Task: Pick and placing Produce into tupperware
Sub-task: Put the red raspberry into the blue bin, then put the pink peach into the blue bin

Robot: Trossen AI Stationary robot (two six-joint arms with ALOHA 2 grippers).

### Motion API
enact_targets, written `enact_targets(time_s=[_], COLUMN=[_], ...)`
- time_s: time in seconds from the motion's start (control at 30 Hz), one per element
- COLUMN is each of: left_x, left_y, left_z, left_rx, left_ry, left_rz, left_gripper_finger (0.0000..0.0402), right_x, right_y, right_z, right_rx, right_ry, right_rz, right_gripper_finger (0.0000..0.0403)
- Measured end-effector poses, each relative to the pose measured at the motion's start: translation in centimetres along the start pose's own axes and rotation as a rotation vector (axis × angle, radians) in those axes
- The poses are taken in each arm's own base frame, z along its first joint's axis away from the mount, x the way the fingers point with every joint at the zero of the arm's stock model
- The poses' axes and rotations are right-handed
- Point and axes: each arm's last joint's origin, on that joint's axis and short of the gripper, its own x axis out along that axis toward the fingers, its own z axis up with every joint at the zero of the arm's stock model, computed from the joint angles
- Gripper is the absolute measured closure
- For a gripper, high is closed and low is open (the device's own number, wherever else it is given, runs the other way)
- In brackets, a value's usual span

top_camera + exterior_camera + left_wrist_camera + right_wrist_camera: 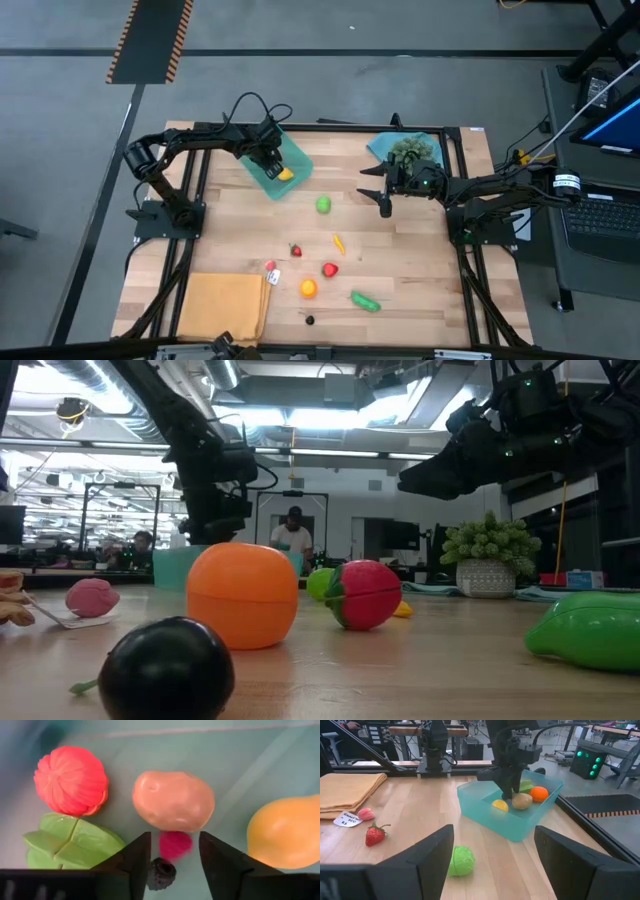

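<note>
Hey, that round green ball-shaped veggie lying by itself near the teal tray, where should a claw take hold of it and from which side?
Grip the green ball across its widest middle, coming straight down from above. It is round, sits free on the table, and nothing crowds it.

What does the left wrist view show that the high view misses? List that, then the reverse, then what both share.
Left wrist only: a tan potato, a ribbed red piece, a green leafy piece, plus a small magenta piece and a dark berry seen between the open fingers of the left gripper.
High only: the right gripper, open above the table; loose produce such as the green ball and the orange fruit; the tan mat.
Both: the tupperware and the yellow piece inside it.
</note>
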Motion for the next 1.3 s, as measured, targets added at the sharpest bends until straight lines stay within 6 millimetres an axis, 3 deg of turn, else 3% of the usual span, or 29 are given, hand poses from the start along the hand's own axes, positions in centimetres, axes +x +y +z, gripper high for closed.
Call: enact_targets(time_s=[0.33, 0.47, 0.63, 1.03, 1.3], left_x=[-0.8, -3.6, -8.8, -16.6, -17.3], left_y=[0.1, 0.0, -0.9, -3.7, -5.7], left_z=[0.0, 0.3, -0.1, -6.4, -10.6], left_rx=[0.022, 0.024, 0.078, 0.166, 0.286], left_ry=[-0.018, -0.120, -0.312, -0.696, -0.883], left_rz=[0.000, -0.006, -0.035, -0.215, -0.396], left_gripper_finger=[0.0211, 0.0217, 0.0224, 0.0221, 0.0229], right_x=[0.0, 0.0, 0.0, 0.0, 0.0], right_y=[0.0, 0.0, 0.0, 0.0, 0.0], right_z=[0.0, 0.0, 0.0, 0.1, 0.5], right_rx=[0.000, -0.024, -0.025, 0.002, -0.004], right_ry=[0.000, 0.000, 0.000, -0.010, -0.048], right_rz=[0.000, 0.000, -0.001, -0.001, -0.003], right_gripper_finger=[0.0123, 0.0123, 0.0123, 0.0123, 0.0123])
